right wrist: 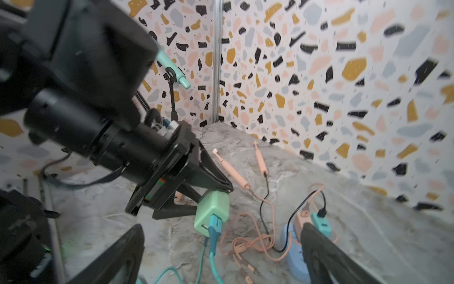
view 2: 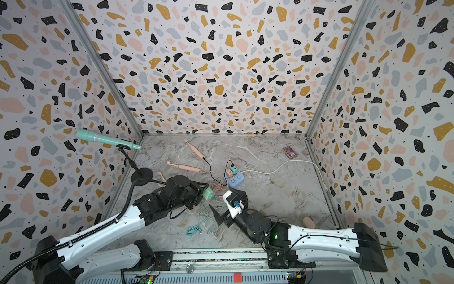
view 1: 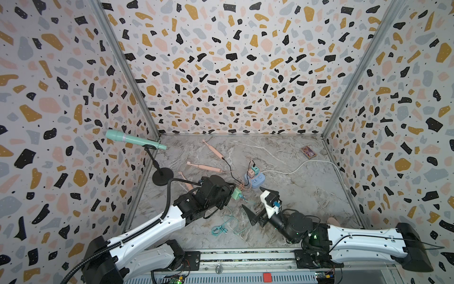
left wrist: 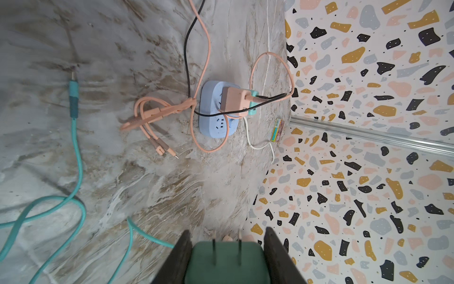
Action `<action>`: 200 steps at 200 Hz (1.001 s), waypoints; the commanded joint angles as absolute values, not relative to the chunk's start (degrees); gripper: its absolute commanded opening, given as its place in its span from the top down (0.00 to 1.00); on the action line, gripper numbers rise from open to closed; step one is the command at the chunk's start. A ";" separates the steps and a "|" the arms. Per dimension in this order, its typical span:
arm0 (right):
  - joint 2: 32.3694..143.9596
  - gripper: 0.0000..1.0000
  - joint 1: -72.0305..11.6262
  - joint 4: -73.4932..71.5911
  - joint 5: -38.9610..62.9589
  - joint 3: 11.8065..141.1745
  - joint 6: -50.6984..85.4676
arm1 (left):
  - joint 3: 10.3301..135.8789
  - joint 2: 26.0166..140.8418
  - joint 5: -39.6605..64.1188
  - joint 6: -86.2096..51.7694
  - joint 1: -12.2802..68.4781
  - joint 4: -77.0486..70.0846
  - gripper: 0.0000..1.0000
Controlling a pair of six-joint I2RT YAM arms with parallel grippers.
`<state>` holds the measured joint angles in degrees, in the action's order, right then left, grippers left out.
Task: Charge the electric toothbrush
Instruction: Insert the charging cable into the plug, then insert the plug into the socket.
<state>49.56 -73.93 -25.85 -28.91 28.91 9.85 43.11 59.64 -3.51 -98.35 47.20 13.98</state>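
Two pink electric toothbrushes point(view 1: 213, 148) point(view 1: 205, 167) lie at the back of the marble floor, one on a black cable and one on a pink cable. Both cables run to adapters on the blue power strip point(view 1: 255, 181). A third pink toothbrush point(view 1: 184, 180) is partly hidden behind my left arm. My left gripper point(left wrist: 227, 246) is shut on a green charger block point(left wrist: 227, 263) with its prongs facing my left wrist camera, held just short of the strip. A teal cable point(right wrist: 215, 228) is plugged into that block point(right wrist: 213, 211). My right gripper point(right wrist: 221, 255) stands open beside the block, holding nothing.
A teal microphone on a black stand point(view 1: 134, 140) sits at the back left corner. A small card box point(view 1: 308, 152) lies at the back right. The strip's white cord point(view 1: 302, 167) runs to the right wall. Loose teal cable point(view 1: 221, 228) and a pink cable bundle point(left wrist: 152, 115) lie on the floor.
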 commanded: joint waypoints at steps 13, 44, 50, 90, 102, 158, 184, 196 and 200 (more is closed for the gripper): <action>50.53 0.02 -61.73 -25.41 -2.93 29.46 35.40 | 40.36 55.47 -4.77 -100.52 47.45 1.35 1.00; 56.83 0.04 -60.59 -27.25 1.13 31.94 34.84 | 38.69 53.47 -7.15 -101.64 48.49 -0.43 1.00; 58.09 0.05 -60.62 -27.33 1.28 32.40 34.84 | 38.08 53.31 -7.42 -102.13 48.77 -1.26 1.00; 62.45 0.11 -61.28 -29.92 -1.28 32.76 33.87 | 35.11 54.37 -7.46 -105.45 50.77 -6.24 1.00; 63.04 0.17 -61.26 -30.76 -1.63 32.91 33.54 | 35.52 54.84 -7.69 -105.36 51.18 -5.97 1.00; 65.25 0.53 -61.84 -32.06 -6.66 33.18 34.72 | 36.18 55.47 -8.76 -105.60 51.76 -5.90 1.00; 65.31 0.57 -62.37 -32.66 -7.62 33.05 34.60 | 36.57 55.29 -9.23 -105.55 51.88 -5.15 1.00; 65.36 0.57 -63.14 -32.75 -8.96 33.22 33.88 | 36.78 55.43 -9.23 -105.41 51.90 -5.13 1.00; 65.35 0.57 -63.35 -32.97 -9.32 33.22 33.62 | 36.78 55.50 -9.27 -105.38 51.96 -5.14 1.00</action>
